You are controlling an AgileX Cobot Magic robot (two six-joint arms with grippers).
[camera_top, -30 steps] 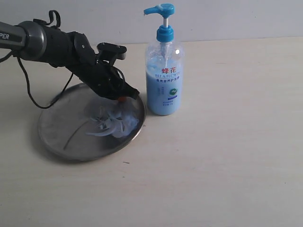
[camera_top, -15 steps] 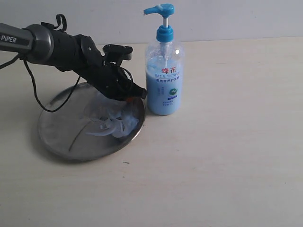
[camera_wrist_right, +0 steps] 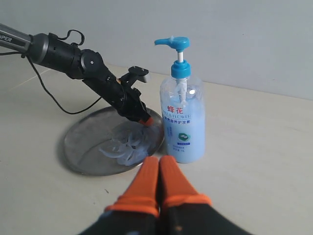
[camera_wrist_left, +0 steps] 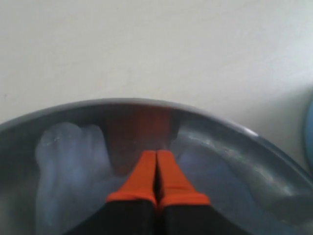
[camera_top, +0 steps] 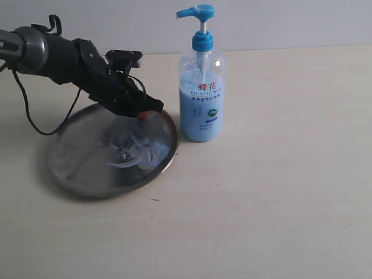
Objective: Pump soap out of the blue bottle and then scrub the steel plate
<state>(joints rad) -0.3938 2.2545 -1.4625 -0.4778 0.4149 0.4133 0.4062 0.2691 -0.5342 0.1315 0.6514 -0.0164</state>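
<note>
The steel plate (camera_top: pixel 75 168) lies on the table at the left, and pale blue soap (camera_top: pixel 136 148) is smeared over its right half. My left gripper (camera_top: pixel 145 115) is shut, its orange tips pressed down into the plate near the far right rim. Up close in the left wrist view, the left gripper (camera_wrist_left: pixel 157 155) rests among the soap (camera_wrist_left: pixel 68 161) inside the plate (camera_wrist_left: pixel 230 128). The blue bottle (camera_top: pixel 201 99) stands upright just right of the plate. My right gripper (camera_wrist_right: pixel 159 160) is shut and empty, held back from the bottle (camera_wrist_right: pixel 182 117); the exterior view does not show it.
A pale beige tabletop (camera_top: pixel 279 192) spreads out to the right and front of the bottle. The left arm's black cable (camera_top: pixel 40 122) hangs over the table beside the plate. A grey wall runs along the back.
The left gripper's tip swept right toward the bottle, then came back left and farther across the plate. The soap smear has shifted a little. The bottle has not moved.
</note>
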